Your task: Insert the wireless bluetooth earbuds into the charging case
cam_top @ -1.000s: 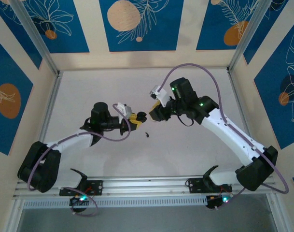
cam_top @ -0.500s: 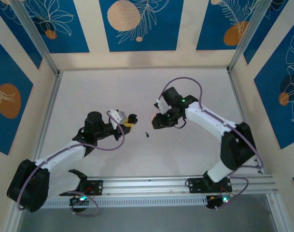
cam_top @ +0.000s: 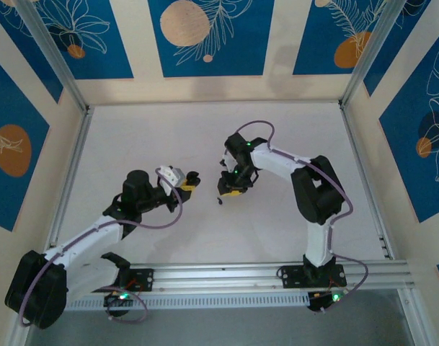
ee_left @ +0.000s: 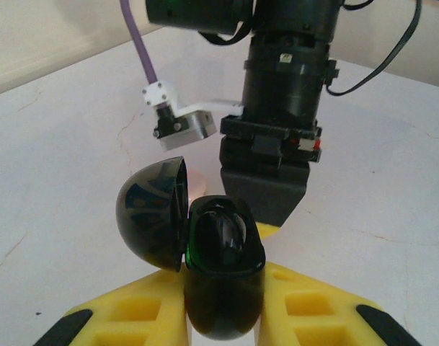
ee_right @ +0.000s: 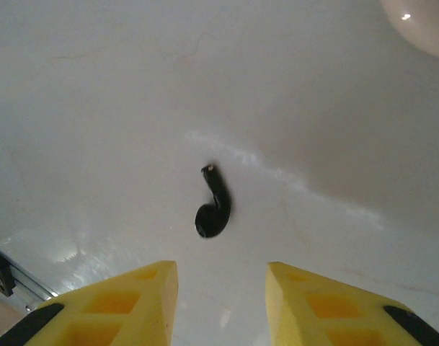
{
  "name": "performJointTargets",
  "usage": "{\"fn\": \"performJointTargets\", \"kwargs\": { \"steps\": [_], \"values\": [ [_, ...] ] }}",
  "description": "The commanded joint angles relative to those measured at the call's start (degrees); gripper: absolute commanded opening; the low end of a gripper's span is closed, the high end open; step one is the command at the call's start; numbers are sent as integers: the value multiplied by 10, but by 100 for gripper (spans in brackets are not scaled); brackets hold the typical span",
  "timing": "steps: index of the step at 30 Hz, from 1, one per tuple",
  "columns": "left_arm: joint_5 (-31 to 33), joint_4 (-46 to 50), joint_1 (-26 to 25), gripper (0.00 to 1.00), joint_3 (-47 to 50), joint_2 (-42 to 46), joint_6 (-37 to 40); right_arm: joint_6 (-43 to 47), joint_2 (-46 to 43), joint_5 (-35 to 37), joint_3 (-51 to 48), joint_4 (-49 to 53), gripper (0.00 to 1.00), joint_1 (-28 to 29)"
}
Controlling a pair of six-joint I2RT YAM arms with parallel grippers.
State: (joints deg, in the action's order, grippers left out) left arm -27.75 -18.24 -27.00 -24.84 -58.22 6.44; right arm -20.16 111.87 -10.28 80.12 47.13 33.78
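Observation:
A black charging case (ee_left: 224,252) stands upright between the yellow fingers of my left gripper (ee_left: 223,317), which is shut on it. Its lid (ee_left: 151,213) hangs open to the left, and something glossy black sits inside. In the top view that left gripper (cam_top: 187,183) holds the case (cam_top: 194,176) left of centre. One black earbud (ee_right: 213,209) lies on the white table. My right gripper (ee_right: 221,288) hovers just above it, open, with nothing between its fingers. From above, the right gripper (cam_top: 231,192) points down beside the earbud (cam_top: 220,200).
A pale pink rounded object (ee_right: 421,21) sits on the table just beyond the black earbud. The two grippers are close together, with the right arm's wrist (ee_left: 280,108) directly behind the held case. White table (cam_top: 169,137) stretches around them, with frame rails at its edges.
The right arm has folded in and dropped its gripper toward the black earbud on the table. The left arm has drawn the open case slightly back to the left.

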Motion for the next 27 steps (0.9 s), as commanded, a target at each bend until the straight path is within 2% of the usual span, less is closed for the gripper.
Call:
{"fn": "performJointTargets", "kwargs": {
  "steps": [1, 13, 22, 27],
  "values": [
    [7, 11, 6, 24, 6, 12, 5, 7, 23, -27, 30, 5, 37, 12],
    [14, 18, 6, 24, 5, 16, 6, 35, 62, -76, 70, -17, 35, 38],
    [22, 34, 6, 24, 7, 29, 9, 60, 109, -57, 101, 3, 35, 41],
    [23, 38, 6, 24, 8, 35, 8, 63, 111, -24, 91, 14, 36, 40]
  ]
}}
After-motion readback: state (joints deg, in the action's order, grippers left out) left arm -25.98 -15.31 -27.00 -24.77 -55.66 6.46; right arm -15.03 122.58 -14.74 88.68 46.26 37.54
